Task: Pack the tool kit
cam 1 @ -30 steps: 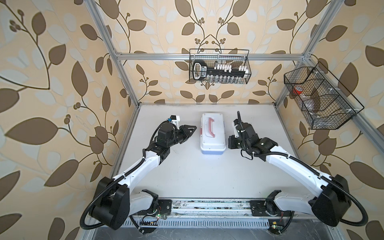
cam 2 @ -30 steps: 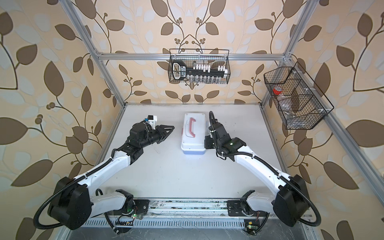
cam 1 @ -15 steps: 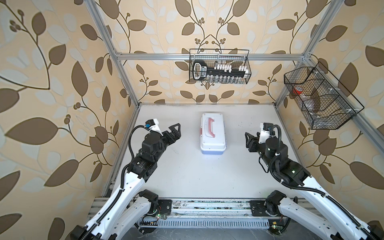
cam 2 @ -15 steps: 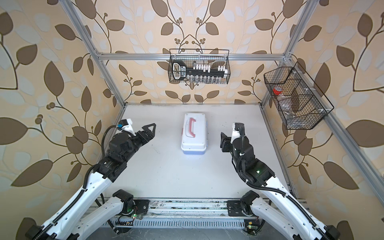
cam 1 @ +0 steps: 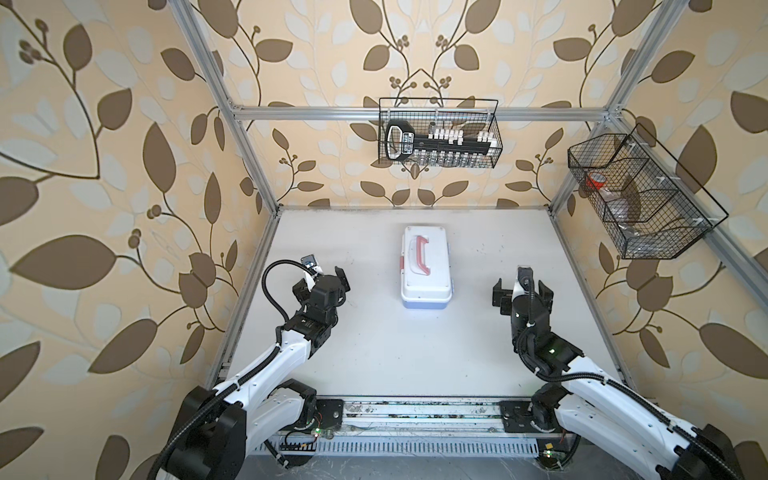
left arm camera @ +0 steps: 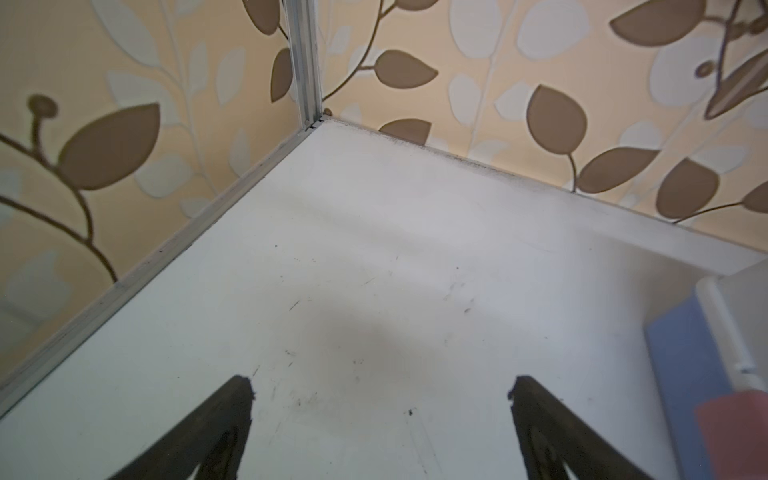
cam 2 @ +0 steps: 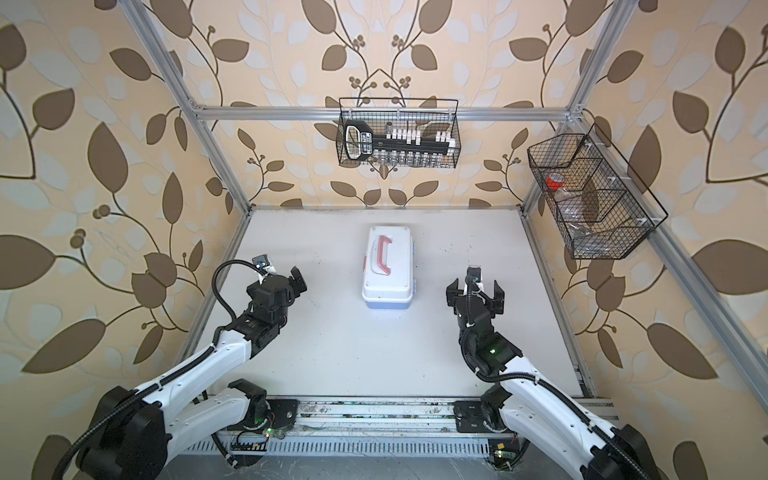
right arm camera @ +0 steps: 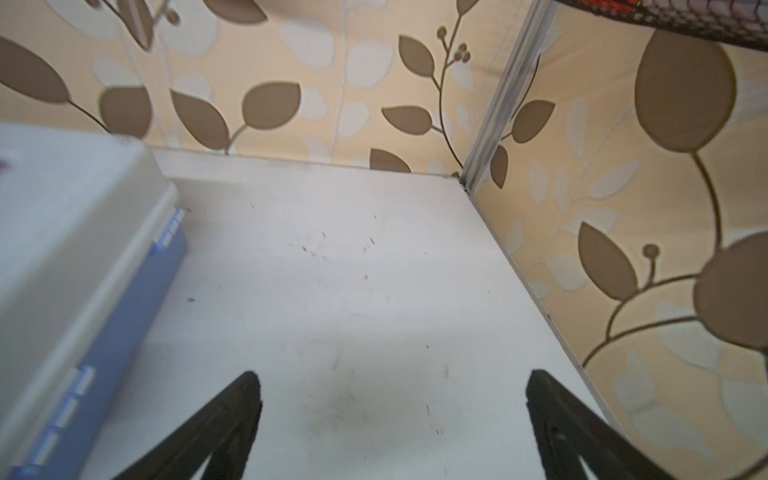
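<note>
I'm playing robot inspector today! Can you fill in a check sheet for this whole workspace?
Surface: white table, small dark scuffs.
Job's things: tool kit mid-table, lid down, untouched.
Clutter: nothing seen.
Grippers: left gripper and right gripper both open, empty, either side of the kit.
Cables: black cable loops off each arm, clear of the kit.
Surroundings: leaf wallpaper, metal frame, back wire basket and side wire basket holding items.

White scuffed surface (cam 1: 374, 332) inside aluminium frame (cam 1: 540, 113) and leaf-patterned wallpaper (cam 1: 104, 166); back wire basket (cam 1: 382, 124) holding black rack (cam 1: 428, 143) with white pieces; compartmented side wire basket (cam 1: 665, 245) holding a red round item (cam 1: 596, 180).
</note>
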`<state>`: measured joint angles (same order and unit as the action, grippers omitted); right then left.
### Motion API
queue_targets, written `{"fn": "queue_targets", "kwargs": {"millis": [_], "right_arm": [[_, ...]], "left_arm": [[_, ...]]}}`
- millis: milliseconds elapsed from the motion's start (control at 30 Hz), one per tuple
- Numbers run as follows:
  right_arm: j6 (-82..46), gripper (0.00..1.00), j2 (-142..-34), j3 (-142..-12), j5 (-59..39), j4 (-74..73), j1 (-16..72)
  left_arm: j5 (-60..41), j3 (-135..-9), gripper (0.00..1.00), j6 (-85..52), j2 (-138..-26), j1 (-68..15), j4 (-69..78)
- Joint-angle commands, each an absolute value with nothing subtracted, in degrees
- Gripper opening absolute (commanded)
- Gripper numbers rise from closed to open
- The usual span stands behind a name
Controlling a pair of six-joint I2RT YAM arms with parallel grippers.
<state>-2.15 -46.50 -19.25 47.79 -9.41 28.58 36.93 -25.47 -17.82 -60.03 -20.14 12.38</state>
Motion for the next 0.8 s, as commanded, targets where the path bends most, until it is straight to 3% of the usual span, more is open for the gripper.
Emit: {"fn": "queue_targets", "kwargs": {"millis": [0,133,200,367,400,467,500,567,633,700,767], "right_arm": [[1.2,1.0,-48.1,-16.6,49.4,-17.3,24.9],[-3.7,1.0,-52.5,-11.9,43.7,-23.2,16.8],[-6.2,1.0,-54.3,-12.4,39.3,-22.3,12.8],[-4.6,1.0,-56.6,-10.6,32.9,-31.7,10.6],[-4.1,1.0,-57.4,-10.3,31.5,-34.2,10.0],[-3.3,1.0,-60.4,-10.8,28.6,-38.0,8.8],[-3.1,1.0,-61.7,-11.3,28.1,-39.2,8.5],[-2.5,1.0,-65.1,-11.4,26.1,-44.9,7.8],[-1.1,1.0,-69.2,-9.9,22.0,-52.6,6.8],[-2.0,1.0,-80.0,-6.6,18.4,-70.5,3.8],[-3.8,1.0,-74.8,-8.4,16.2,-58.9,2.6]], "left_arm": [[39.9,-24.7,0.99,-8.7,-61.3,-19.3,19.2],[43.9,-17.3,0.99,-6.7,-64.5,-16.7,31.6],[39.1,-14.7,0.99,-6.7,-69.0,-11.5,40.4],[32.9,-19.6,0.99,-5.2,-73.7,-7.1,36.4],[30.1,-19.1,0.99,-3.8,-75.6,-6.5,39.9],[22.8,-14.7,0.99,-3.0,-88.2,-2.0,60.9],[23.3,-15.2,0.99,-2.3,-89.6,-1.7,62.6],[19.3,-20.6,0.99,-5.0,-83.6,-1.0,42.7],[19.4,-21.0,0.99,-3.8,-87.4,-1.0,47.2],[19.5,-21.6,0.99,-4.9,-84.8,-1.0,41.9],[19.8,-21.4,0.99,-4.3,-86.2,-0.9,44.5]]}}
